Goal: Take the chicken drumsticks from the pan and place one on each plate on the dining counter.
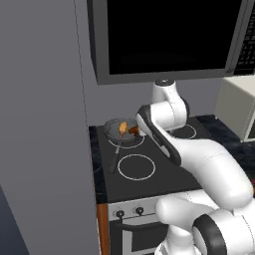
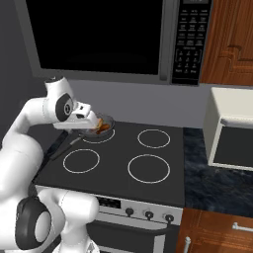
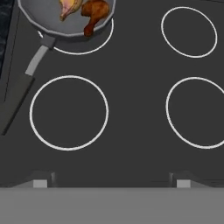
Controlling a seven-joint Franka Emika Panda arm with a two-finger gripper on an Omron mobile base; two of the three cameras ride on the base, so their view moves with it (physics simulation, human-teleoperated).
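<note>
Left base view: the pan (image 1: pixel 121 130) sits on the rear-left burner of the stove (image 1: pixel 149 167), handle running toward the front-left. Both drumsticks are in it, golden drumstick (image 1: pixel 122 128) left, darker drumstick (image 1: pixel 133 131) right, touching or nearly so. The arm's forearm crosses just right of the pan; the fingers themselves are hidden behind the wrist here.

Right base view: the gripper (image 2: pixel 95 124) hangs high over the front of the cooktop, still short of the pan (image 2: pixel 100 128), and only overlaps it in this view. Orange meat shows just past the hand. Nothing is held. No plates or dining counter in sight, so neither piece is delivered yet.

Hand view: the camera looks down on the cooktop; the pan (image 3: pixel 65 19) sits at the top-left, cut by the frame edge. The darker drumstick (image 3: pixel 94 13) lies toward the pan's right side, bone end pointing down to the rim; the golden drumstick (image 3: pixel 70 6) lies just left of it. The two finger tips (image 3: pixel 39 180) stand wide apart at the bottom, empty.

Judgement: the step in hand is the reach for the first drumstick. To do it well, bring the hand up and left in this view until one piece is centred between the fingers, turn the wrist so they straddle the meat across its narrow width, and come down clear of the rim. The darker one looks easier, being on the open side. Risk: pinching both pieces or nudging the pan.
</note>
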